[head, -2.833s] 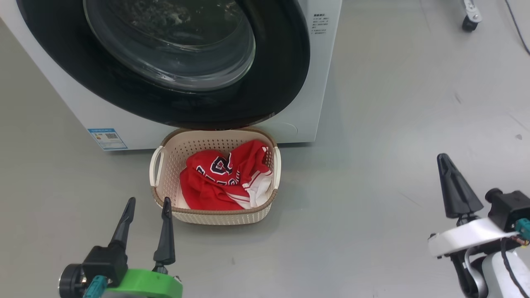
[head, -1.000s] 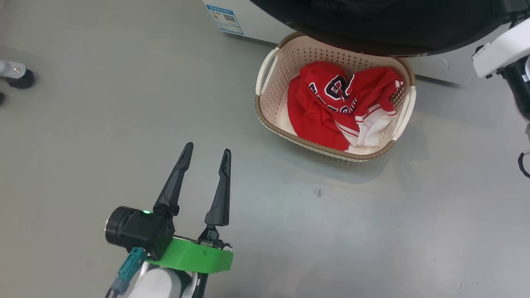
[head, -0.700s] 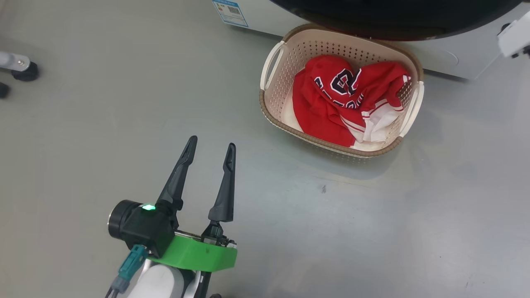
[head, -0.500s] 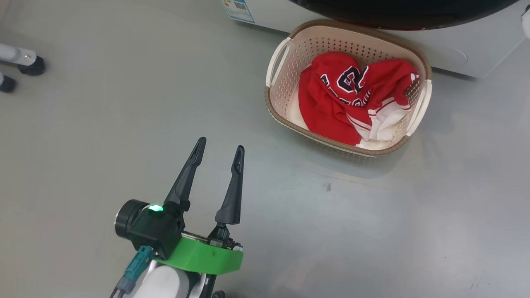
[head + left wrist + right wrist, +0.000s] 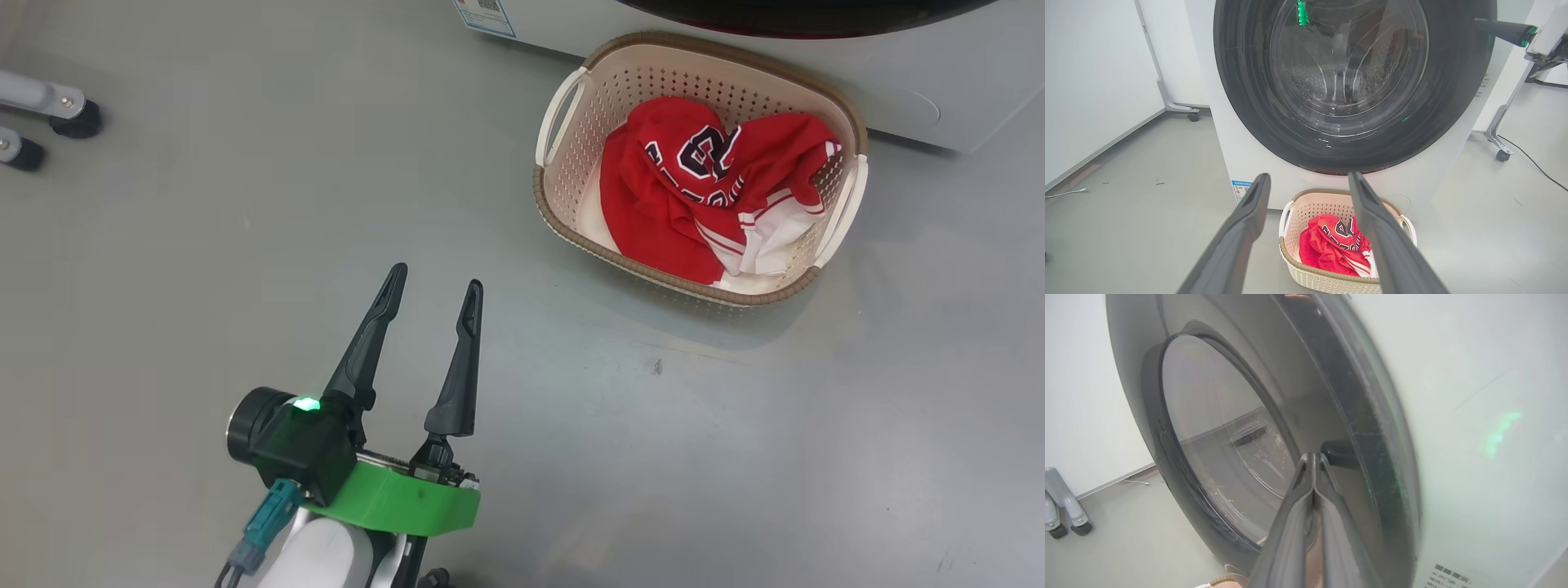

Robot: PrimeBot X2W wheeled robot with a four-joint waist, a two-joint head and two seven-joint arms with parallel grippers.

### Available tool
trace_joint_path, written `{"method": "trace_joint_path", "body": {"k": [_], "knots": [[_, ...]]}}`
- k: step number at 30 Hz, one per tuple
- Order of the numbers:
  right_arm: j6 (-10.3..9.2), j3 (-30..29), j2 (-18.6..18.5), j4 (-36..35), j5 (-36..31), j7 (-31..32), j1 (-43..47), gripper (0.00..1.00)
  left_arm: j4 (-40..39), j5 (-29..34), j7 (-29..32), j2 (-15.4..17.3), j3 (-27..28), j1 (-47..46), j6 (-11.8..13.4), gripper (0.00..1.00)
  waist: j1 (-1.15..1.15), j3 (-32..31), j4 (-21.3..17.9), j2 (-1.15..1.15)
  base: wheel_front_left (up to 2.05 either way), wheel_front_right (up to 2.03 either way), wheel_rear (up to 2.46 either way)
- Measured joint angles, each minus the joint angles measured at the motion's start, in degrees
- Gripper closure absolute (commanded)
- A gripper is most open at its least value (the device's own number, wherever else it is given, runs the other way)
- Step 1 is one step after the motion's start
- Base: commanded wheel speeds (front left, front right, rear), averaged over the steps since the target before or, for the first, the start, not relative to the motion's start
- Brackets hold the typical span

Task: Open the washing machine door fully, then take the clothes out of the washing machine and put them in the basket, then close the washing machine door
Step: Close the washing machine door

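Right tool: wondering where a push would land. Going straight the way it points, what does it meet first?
The washing machine door: the shut right tool points at its black rim, seemingly at or almost touching it, though contact is hard to judge.

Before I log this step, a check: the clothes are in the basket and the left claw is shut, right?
No: the left claw is open, fingers apart, as the head view shows. The clothes are in the basket.

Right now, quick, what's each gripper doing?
Left gripper: open, holding nothing.
Right gripper: shut, empty, tips by the washing machine door.
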Motion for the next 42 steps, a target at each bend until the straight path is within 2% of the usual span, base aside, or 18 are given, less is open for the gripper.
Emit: {"method": "trace_joint_path", "body": {"k": [15,20,22,31,32,33,34,35,36,37,42], "knots": [[-0.13,4.6,1.5,1.8,4.3,-3.3,0.4,1.00,0.9,-0.1,0.0,0.0,2.1,-0.1,0.0,0.00,0.00,-1.5,-1.5,0.00,0.00,0.00,0.00],[-0.14,5.9,2.5,1.1,6.8,-5.7,3.8,1.00,1.5,-0.1,0.0,0.0,2.5,-0.1,0.0,0.00,0.00,-2.4,-2.8,0.00,0.00,0.00,0.00],[-0.15,5.5,3.4,0.8,9.7,-6.8,5.4,1.00,1.6,0.2,0.0,0.0,2.8,-0.1,0.0,0.00,0.00,-2.8,-3.4,0.00,0.00,0.00,0.00],[-0.15,7.0,3.7,-0.9,11.6,-12.3,13.9,0.99,3.0,0.9,0.0,0.0,4.2,-0.1,0.0,0.00,0.00,-5.1,-6.5,0.00,0.00,0.00,0.00],[-0.15,7.1,3.7,-0.8,11.6,-12.9,15.0,0.86,3.3,0.9,0.0,0.0,4.3,0.0,0.0,0.00,0.00,-5.4,-6.8,0.00,0.00,0.00,0.00],[-0.15,7.2,3.6,-0.6,11.6,-13.5,16.1,0.68,3.6,1.1,0.0,0.0,4.4,0.0,0.0,0.00,0.00,-5.7,-7.1,0.00,0.00,0.00,0.00],[-0.15,7.4,3.5,-0.5,11.5,-13.9,17.1,0.45,3.8,1.2,0.0,0.0,4.5,0.0,0.0,0.00,0.00,-6.1,-7.5,0.00,0.00,0.00,0.00],[-0.15,7.6,3.4,-0.4,11.5,-14.1,18.1,0.45,3.9,1.4,0.0,0.0,4.7,0.0,0.0,0.00,0.00,-6.4,-7.8,0.00,0.00,0.00,0.00],[-0.15,7.6,3.5,-0.3,11.5,-14.3,19.0,0.08,4.1,1.5,0.0,0.0,5.0,0.0,0.0,0.00,0.00,-6.8,-8.2,0.00,0.00,0.00,0.00],[-0.15,7.8,3.5,-0.2,11.4,-14.7,19.7,0.00,4.4,1.6,0.0,0.0,5.2,0.0,0.0,0.00,0.00,-7.1,-8.5,0.00,0.00,0.00,0.00],[-0.15,7.4,4.5,0.2,10.8,-15.6,23.1,0.00,5.6,1.6,0.0,0.0,5.7,0.1,0.0,0.00,0.00,-9.0,-10.3,0.00,0.00,0.00,0.00]]}}
